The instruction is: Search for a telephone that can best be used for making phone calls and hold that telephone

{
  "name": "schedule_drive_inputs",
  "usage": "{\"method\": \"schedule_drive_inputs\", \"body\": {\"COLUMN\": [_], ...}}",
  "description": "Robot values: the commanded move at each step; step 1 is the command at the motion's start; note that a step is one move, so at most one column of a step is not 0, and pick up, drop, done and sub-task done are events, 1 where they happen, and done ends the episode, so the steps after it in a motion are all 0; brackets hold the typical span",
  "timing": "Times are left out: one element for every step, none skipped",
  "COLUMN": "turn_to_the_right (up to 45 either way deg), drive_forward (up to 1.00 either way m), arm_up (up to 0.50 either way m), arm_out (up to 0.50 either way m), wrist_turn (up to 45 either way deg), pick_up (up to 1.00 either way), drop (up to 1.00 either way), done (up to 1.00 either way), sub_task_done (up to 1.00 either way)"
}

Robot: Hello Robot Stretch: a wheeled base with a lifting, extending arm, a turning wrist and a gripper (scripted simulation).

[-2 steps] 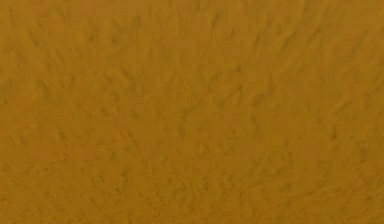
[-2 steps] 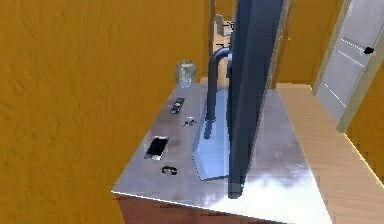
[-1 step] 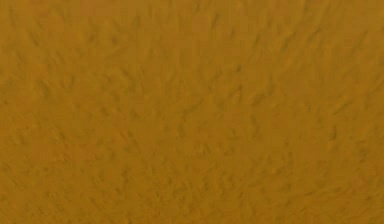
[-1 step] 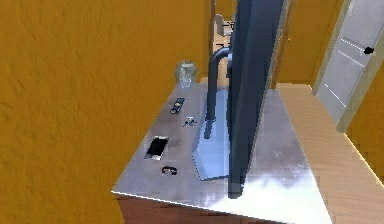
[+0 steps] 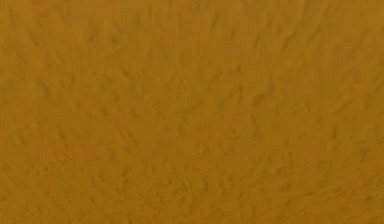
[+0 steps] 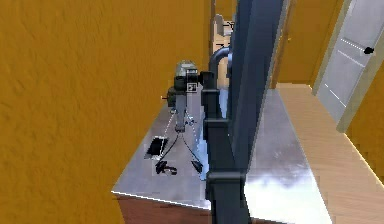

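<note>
Forward view: a textured ochre wall [image 5: 190, 110]. Arm side view, left to right: an ochre wall [image 6: 70, 90] borders the left edge of a table [image 6: 285, 170] with a glossy grey top. Near that edge lies a small flat dark slab [image 6: 157, 147] with a pale rim, possibly the telephone. A smaller dark object [image 6: 168, 169] lies just nearer. The gripper [image 6: 181, 120] appears just right of the slab; how wide it stands, and whether it holds anything, cannot be told. The arm [image 6: 240, 110] crosses the tabletop. Right of the table, open wooden floor [image 6: 330, 150] reaches a white door [image 6: 352, 60].
</note>
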Motion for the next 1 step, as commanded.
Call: {"method": "schedule_drive_inputs", "body": {"turn_to_the_right": [0.0], "drive_forward": [0.0], "arm_up": [0.0], "arm_out": [0.0], "wrist_turn": [45.0], "pick_up": [0.0], "drop": [0.0], "done": [0.0], "sub_task_done": [0.0]}}
